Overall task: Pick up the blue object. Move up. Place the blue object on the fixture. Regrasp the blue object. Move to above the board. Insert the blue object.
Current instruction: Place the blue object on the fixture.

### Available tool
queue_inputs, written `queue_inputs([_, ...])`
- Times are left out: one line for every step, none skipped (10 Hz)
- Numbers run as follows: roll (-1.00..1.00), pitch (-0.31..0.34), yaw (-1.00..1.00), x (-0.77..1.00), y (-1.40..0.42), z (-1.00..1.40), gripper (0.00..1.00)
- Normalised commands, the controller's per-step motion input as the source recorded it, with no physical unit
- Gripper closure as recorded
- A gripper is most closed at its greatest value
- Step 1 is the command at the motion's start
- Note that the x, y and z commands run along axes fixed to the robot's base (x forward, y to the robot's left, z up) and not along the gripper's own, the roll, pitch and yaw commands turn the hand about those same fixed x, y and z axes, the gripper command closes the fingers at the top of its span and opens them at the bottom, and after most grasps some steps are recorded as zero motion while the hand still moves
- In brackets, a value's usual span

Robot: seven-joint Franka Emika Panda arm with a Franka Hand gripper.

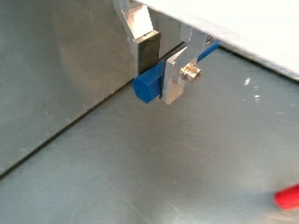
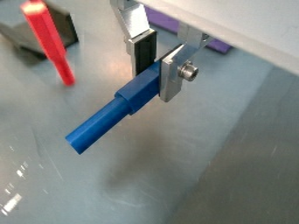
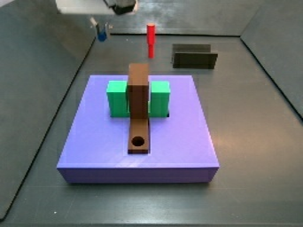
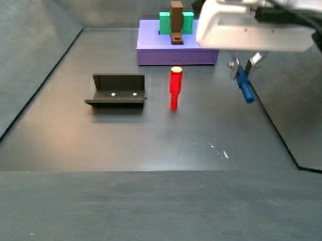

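On the left of a side view sat the fixture (image 4: pixel 116 91), dark, on the floor, well apart from everything else. Next right stood the red peg (image 4: pixel 176 88), upright, between the fixture and the gripper. Further right, the gripper (image 4: pixel 243 68) hung above the floor, fingers clenched on the blue object (image 4: pixel 247 88), which lay about level, pointing towards the camera, clear of the floor. In a wrist view the blue object (image 2: pixel 118 113) was pinched near one end between the silver plates, most of its length sticking out free. Far back lay the purple platform (image 4: pixel 153 52) with the board (image 4: pixel 179 28) and green blocks (image 4: pixel 165 23).

Judged step: peg picked and lifted, carry to the fixture pending. To do it well: travel left at height, pass the red peg on its near or far side, not through it. Long overhang meant the peg could swing or slip, so move slowly. Line the free end with the fixture's recess before lowering; let go only once seated.
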Motion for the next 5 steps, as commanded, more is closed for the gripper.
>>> queue_inputs([-0.65,0.151,-0.19,0.32,0.00,0.68,1.00])
queue_inputs([-0.80,0.146,-0.16,0.34,0.00,0.76,1.00])
queue_inputs([-0.85,0.111,-0.13,0.36,0.00,0.71,1.00])
queue_inputs([-0.62,0.137,-0.31,0.73,-0.13,0.41,1.00])
queue_inputs([-0.55,0.166,-0.30,0.79,-0.07,0.32,1.00])
